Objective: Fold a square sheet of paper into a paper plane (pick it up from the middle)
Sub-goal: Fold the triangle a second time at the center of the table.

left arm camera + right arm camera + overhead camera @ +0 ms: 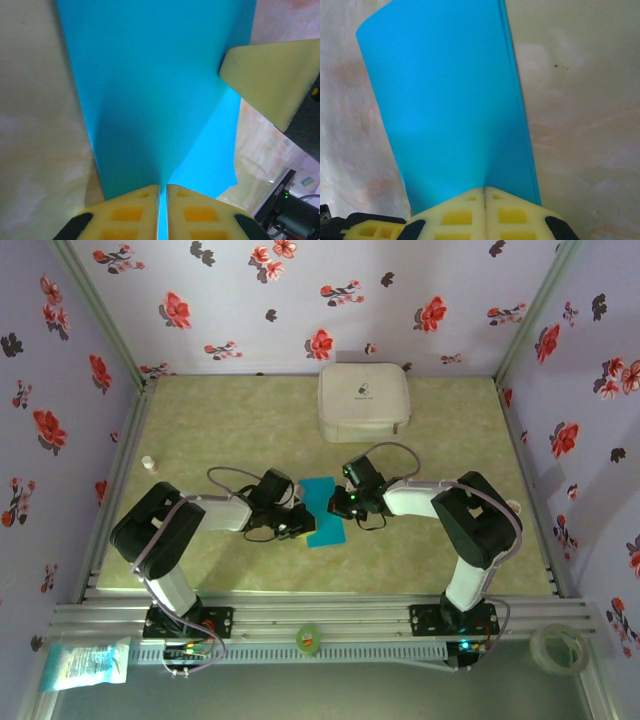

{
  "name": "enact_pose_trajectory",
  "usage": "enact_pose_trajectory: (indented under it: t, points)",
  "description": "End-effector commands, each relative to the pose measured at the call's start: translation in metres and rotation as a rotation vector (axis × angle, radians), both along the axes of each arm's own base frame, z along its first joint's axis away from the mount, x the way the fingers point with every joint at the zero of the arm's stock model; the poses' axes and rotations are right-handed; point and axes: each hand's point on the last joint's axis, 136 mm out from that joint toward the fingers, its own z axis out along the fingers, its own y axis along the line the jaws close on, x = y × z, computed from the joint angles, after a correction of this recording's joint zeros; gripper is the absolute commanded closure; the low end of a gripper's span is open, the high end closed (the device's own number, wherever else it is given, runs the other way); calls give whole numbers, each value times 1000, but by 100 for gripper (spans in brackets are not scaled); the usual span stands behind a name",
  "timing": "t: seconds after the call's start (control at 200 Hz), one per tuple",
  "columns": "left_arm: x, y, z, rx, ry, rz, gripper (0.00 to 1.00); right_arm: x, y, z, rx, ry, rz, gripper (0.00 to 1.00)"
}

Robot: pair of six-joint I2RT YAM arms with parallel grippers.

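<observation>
Left gripper (pixel 162 189) first: my jaws are slightly open over one edge of the paper (pixel 150 90). Over the table's (pixel 200 420) middle, the paper spans between my two wrists, bowed. My right gripper (pixel 485 190) is clenched on the opposite edge. I judge the paper light, limp, slick and quick to crease, so I grip the thin edges gently and avoid tugging.

Item 1, left arm (pixel 180 525): based at the near bench edge, elbow bent, forearm reaching inward to the right, wrist low. The left jaws are pressed almost together, yellow pads (pixel 131 212) over an edge of the square sheet of paper (pixel 160 100).

Item 2, right arm (pixel 470 515): mirrored, forearm reaching inward to the left. The right jaws are fully together, pads (pixel 512 215) clamped on the sheet's opposite side.
</observation>
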Motion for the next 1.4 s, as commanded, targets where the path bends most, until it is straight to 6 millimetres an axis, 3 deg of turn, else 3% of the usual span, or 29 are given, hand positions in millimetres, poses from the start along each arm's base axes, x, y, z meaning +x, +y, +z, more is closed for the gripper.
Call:
enact_pose_trajectory:
  t: [0.0,0.11,0.2,0.29,0.445,0.555,0.645,0.77,0.96,1.145,1.395]
  points:
    - [-14,11,-18,33,46,19,87,-43,-54,-55,-255,168,-36,100]
    - [-15,16,-11,32,27,39,87,-41,-51,-52,-244,163,-34,100]
    - [-8,12,14,-22,-25,49,86,-35,-42,-44,-208,142,-16,100]
    - [7,14,38,-34,-93,70,86,-25,-27,-30,-155,112,1,98]
    - [40,39,54,19,-179,181,85,-1,-2,8,-44,19,-21,90]
    - [59,35,68,-22,-179,162,85,9,-11,34,-43,-59,-93,82]
    - [73,27,76,-25,-198,132,84,8,-29,42,-81,-87,-154,78]
    - [85,7,74,-53,-168,73,84,-6,-46,48,-88,-86,-196,77]
    - [102,-8,50,-45,-112,46,83,-29,-66,46,-48,-62,-271,76]
    - [115,-14,35,-24,-100,40,84,-44,-58,41,34,-7,-257,74]
    - [125,-4,15,40,-82,53,84,-51,-38,33,87,63,-183,72]
